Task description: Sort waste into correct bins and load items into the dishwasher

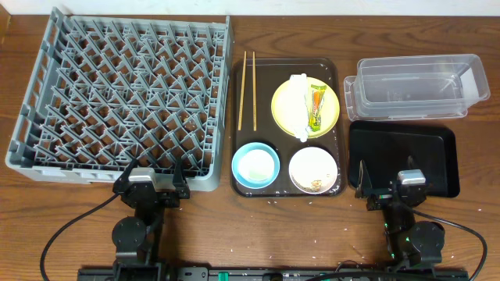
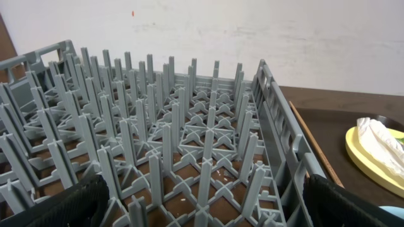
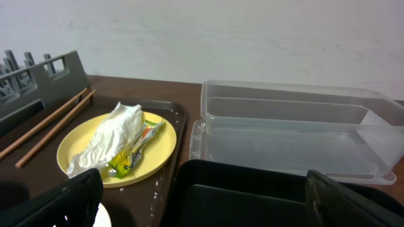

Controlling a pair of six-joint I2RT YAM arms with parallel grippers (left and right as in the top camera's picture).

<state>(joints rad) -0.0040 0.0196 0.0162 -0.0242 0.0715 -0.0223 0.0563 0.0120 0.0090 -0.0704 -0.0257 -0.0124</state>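
Note:
The grey dishwasher rack (image 1: 125, 94) (image 2: 164, 145) stands empty at the left. On the brown serving tray (image 1: 287, 191) lie two chopsticks (image 1: 247, 90) (image 3: 53, 123), a yellow plate (image 1: 328, 97) (image 3: 164, 148) carrying the white wrapper (image 1: 298, 105) (image 3: 110, 135) and the sachet (image 1: 316, 108) (image 3: 136, 151), a light blue bowl (image 1: 237, 165) with white inside, and a white bowl (image 1: 295, 168) holding crumbs (image 1: 316, 184). My left gripper (image 1: 152, 175) (image 2: 205, 202) is open over the rack's near edge. My right gripper (image 1: 393, 178) (image 3: 205, 198) is open over the black tray's (image 1: 402, 148) (image 3: 252, 195) near edge.
The clear tub (image 1: 418, 86) (image 3: 290, 126) sits behind the black tray at the far right. Small white specks dot the wooden table near its front edge. A pale wall rises behind the table.

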